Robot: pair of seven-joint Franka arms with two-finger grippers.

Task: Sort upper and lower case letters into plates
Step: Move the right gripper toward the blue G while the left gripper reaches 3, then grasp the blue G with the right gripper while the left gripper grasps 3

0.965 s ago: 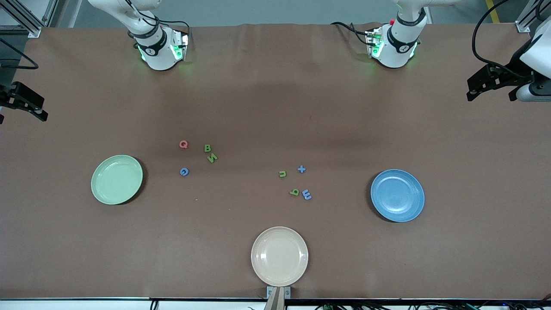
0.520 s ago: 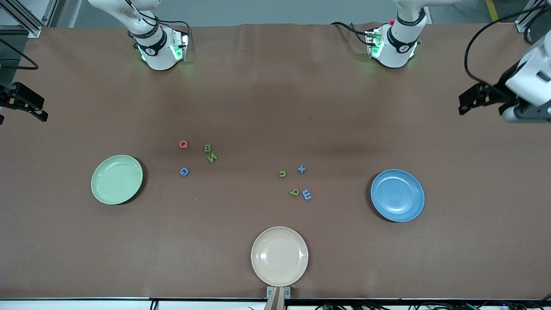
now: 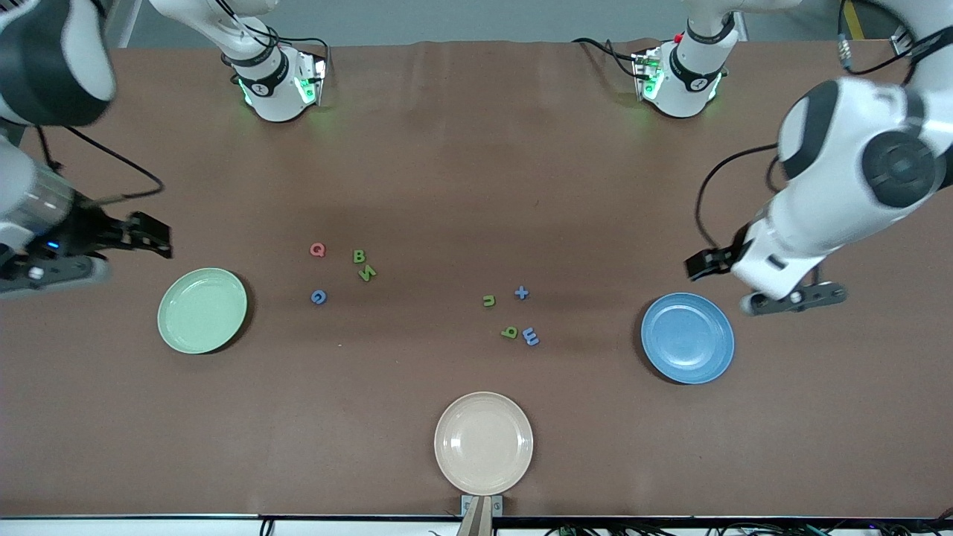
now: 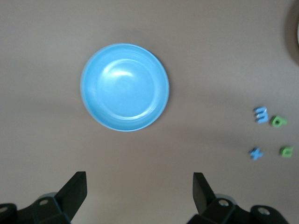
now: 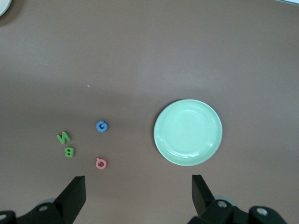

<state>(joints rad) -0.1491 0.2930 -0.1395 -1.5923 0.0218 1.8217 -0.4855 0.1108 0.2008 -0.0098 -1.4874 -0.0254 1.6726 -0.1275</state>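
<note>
The pale green plate (image 3: 202, 310) lies empty toward the right arm's end and shows in the right wrist view (image 5: 188, 132). The mid blue plate (image 3: 687, 337) lies empty toward the left arm's end and shows in the left wrist view (image 4: 124, 87). Between them lie a pink Q (image 3: 317, 250), green B (image 3: 359, 256), green N (image 3: 366, 273) and blue G (image 3: 318, 297), and a green u (image 3: 488, 301), blue t (image 3: 522, 292), green b (image 3: 509, 332) and blue m (image 3: 531, 336). My right gripper (image 3: 153, 242) is open and empty, up over the table beside the green plate. My left gripper (image 3: 701, 263) is open and empty, up beside the blue plate.
A cream-beige plate (image 3: 483, 443) lies empty at the table edge nearest the front camera, midway between the arms. Both arm bases (image 3: 275, 82) stand along the table's edge farthest from that camera. The brown table (image 3: 476, 171) is bare between the bases and the letters.
Both arms have swung in from the table's ends. The left gripper has come down beside the blue plate and the right gripper beside the green plate. Letters and plates have not moved.
</note>
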